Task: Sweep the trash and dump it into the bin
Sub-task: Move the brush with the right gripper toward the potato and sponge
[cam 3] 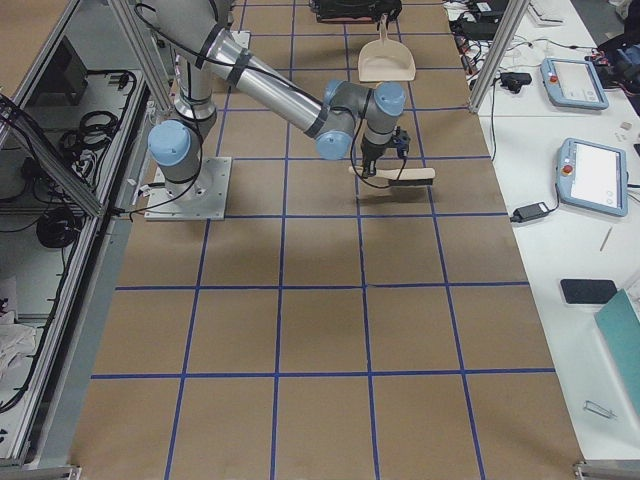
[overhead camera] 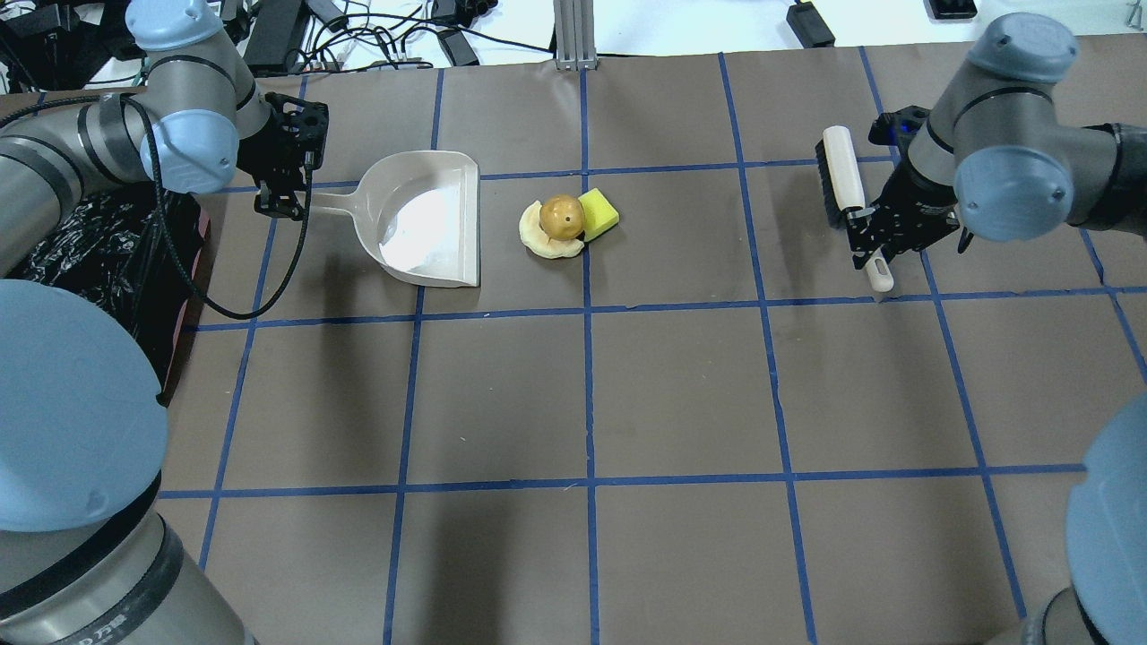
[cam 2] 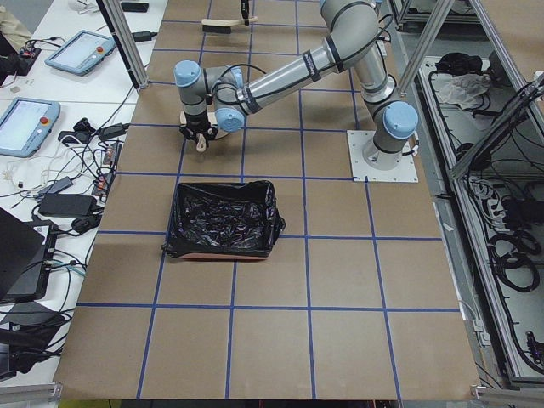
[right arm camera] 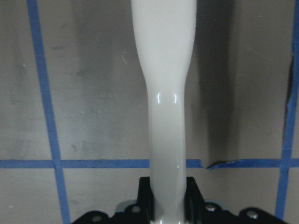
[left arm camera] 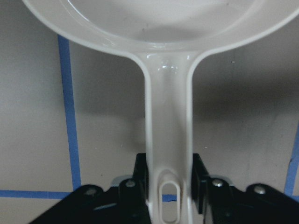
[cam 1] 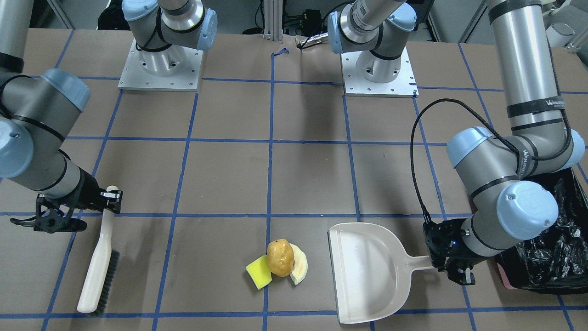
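Observation:
The trash lies in one small heap mid-table: a brownish potato-like lump [cam 1: 280,257] between a yellow sponge [cam 1: 258,272] and a pale peel slice [cam 1: 299,269]. A cream dustpan [cam 1: 367,271] rests just beside the heap with its mouth facing it. My left gripper [left arm camera: 168,186] is shut on the dustpan's handle [left arm camera: 167,130]. The bin [cam 1: 551,248], lined with a black bag, stands behind my left arm on the table. On the heap's other side my right gripper [right arm camera: 167,196] is shut on the white handle [right arm camera: 166,116] of a black-bristled brush [cam 1: 98,266].
Brown paper with a blue tape grid covers the table [overhead camera: 681,394]. The two arm bases [cam 1: 161,64] sit on plates at the robot's side. Cables and gear [overhead camera: 394,36] lie past the far edge. Tablets [cam 2: 25,123] sit on a side bench.

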Controlling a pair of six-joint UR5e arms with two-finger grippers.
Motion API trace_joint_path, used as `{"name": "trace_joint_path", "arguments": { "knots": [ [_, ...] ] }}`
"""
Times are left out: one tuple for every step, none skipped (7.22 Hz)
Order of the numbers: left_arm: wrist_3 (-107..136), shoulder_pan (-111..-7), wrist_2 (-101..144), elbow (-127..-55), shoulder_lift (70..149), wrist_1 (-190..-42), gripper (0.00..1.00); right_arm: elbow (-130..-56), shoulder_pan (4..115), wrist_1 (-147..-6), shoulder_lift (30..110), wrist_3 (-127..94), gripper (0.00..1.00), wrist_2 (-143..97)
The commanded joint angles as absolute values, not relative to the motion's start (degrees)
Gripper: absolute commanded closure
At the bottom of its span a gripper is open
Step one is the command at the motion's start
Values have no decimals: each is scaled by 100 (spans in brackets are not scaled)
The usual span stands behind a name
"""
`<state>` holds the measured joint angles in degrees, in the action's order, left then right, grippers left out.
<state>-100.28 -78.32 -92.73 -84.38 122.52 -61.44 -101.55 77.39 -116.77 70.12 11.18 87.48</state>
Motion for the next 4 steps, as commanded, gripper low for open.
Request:
{"name": "trace_joint_path", "arguments": {
  "knots": [
    [-10028, -7831, -9272, -8438, 12269, -6144, 73, -9924, 8495, -11654, 6979, 355, 100, 8745],
    [-10028, -7840, -9272, -8438, 12261, -6152, 73, -9853, 8804, -11646, 6857, 21, 100, 8745],
    [-10028, -7849, -9272, -8455, 12243, -6161, 73, -9731, 9024, -11585, 6734, -69, 100, 8736],
    [-10028, -7849, -9264, -8542, 12208, -6161, 73, -9608, 9270, -11427, 6654, -96, 100, 8615]
  ]
}}
